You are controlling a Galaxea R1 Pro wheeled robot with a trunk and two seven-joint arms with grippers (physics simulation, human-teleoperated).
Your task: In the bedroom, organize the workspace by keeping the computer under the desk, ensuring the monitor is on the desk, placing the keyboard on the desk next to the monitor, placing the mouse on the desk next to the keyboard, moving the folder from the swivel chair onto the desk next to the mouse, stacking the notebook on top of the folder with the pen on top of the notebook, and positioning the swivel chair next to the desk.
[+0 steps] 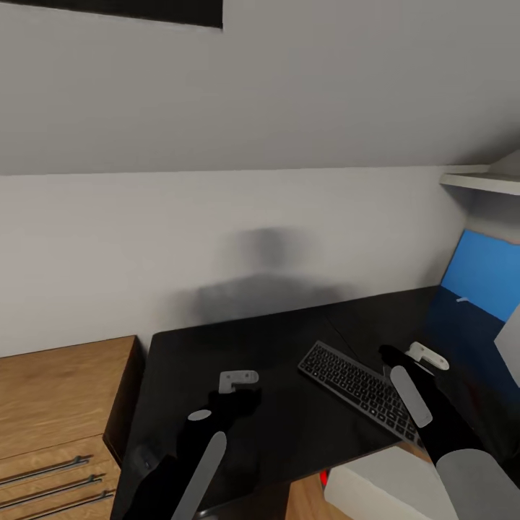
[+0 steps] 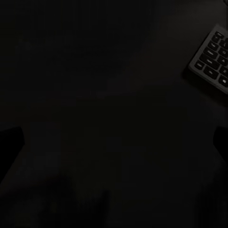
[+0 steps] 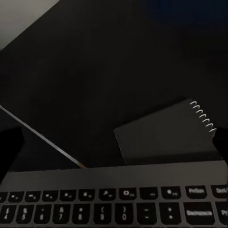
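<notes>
The glossy black desk [image 1: 274,347] stretches ahead under the sloped ceiling. The slim keyboard [image 1: 357,386] lies diagonally on it at the right. My right gripper [image 1: 408,354] hovers open just past the keyboard's far edge. Seen from the right wrist, the keyboard [image 3: 114,199] is close below, and beyond it a dark spiral-bound notebook [image 3: 161,135] lies flat on the desk. A thin pale line [image 3: 45,137] runs to the keyboard; I cannot tell whether it is the pen or a seam. My left gripper [image 1: 238,386] hangs open over bare desk [image 2: 95,95], left of the keyboard [image 2: 211,57]. The white computer [image 1: 383,480] stands on the floor below the desk's front edge.
A light wooden drawer unit [image 1: 58,404] adjoins the desk's left end. A blue wall panel [image 1: 480,274] and a white shelf [image 1: 480,180] close off the right. The corner of a pale grey slab [image 1: 509,336] pokes in at the right edge.
</notes>
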